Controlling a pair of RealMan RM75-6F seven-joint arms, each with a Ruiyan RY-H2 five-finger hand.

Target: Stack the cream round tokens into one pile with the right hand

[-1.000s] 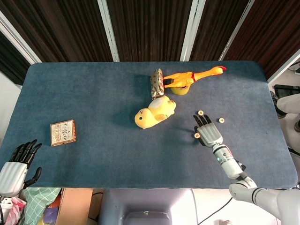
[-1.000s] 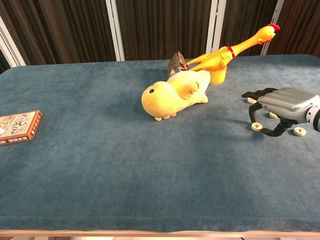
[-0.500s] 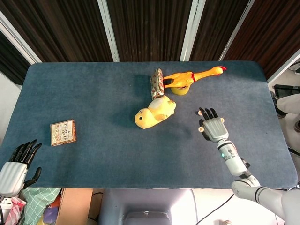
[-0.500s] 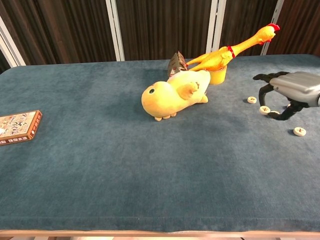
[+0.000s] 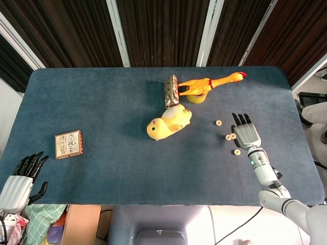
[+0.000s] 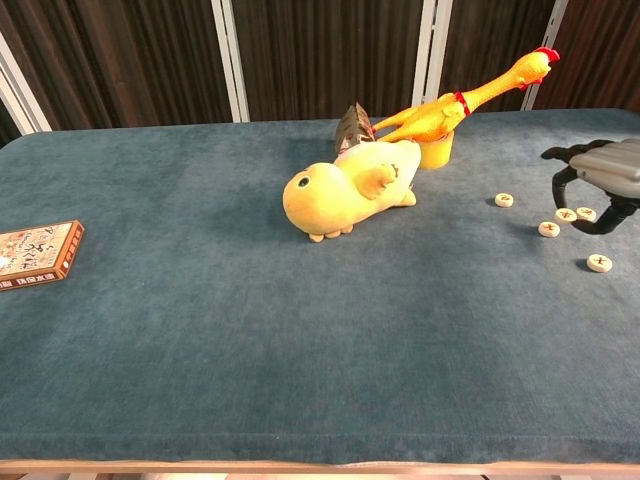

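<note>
Dark slatted panels back a blue felt table (image 5: 102, 102), and the cream tokens lie scattered on its right side, none stacked. You have five in the chest view: one alone nearest the plush (image 6: 504, 200), three lying close together (image 6: 566, 215) at your right hand, (image 6: 549, 229) and one nearest the table's front edge (image 6: 599, 263). Your right hand (image 5: 246, 133) hovers palm down beside these three, fingers spread and curved, holding one of them between thumb and finger. Your left hand (image 5: 20, 178) hangs off the table's corner, empty with fingers apart. Judged stage: carrying a token to the stacking place, no pile begun. Next you need to bring the pinched token over a neighbour, then place it level.
</note>
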